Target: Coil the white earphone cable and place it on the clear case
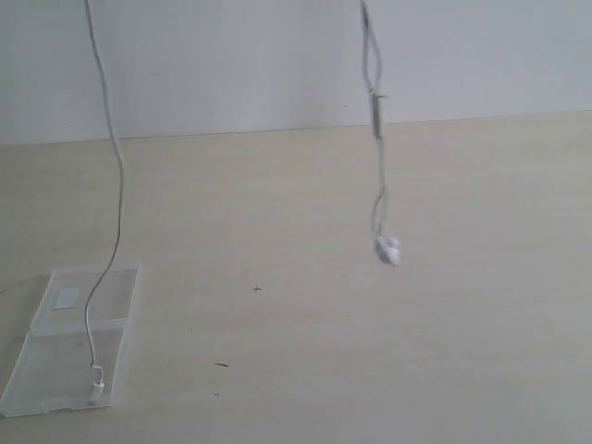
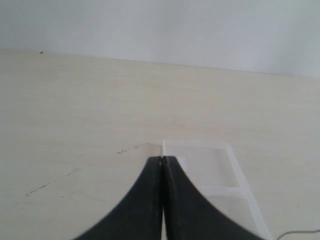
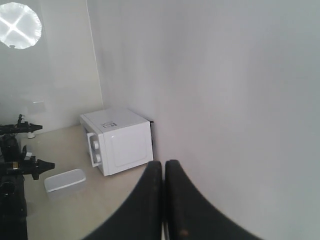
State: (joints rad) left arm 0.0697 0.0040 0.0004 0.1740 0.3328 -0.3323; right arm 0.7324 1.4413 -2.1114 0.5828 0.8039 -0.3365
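Observation:
The white earphone cable (image 1: 118, 185) hangs in two strands from above the exterior view's top edge. Its left strand drops to the clear case (image 1: 46, 370), which lies open at the front left, and the plug (image 1: 96, 388) rests on the near half. The right strand carries the inline remote (image 1: 377, 113) and ends in the earbuds (image 1: 388, 249), dangling above the table. Both grippers are out of the exterior view. My left gripper (image 2: 162, 159) is shut, high over the clear case (image 2: 220, 165). My right gripper (image 3: 163, 162) is shut too. A thin white sliver shows between each pair of fingers.
The pale wooden table (image 1: 370, 351) runs back to a white wall. The right wrist view looks across the room at a white microwave (image 3: 117, 140), a small pale box (image 3: 65, 181) and black arm hardware (image 3: 15, 165).

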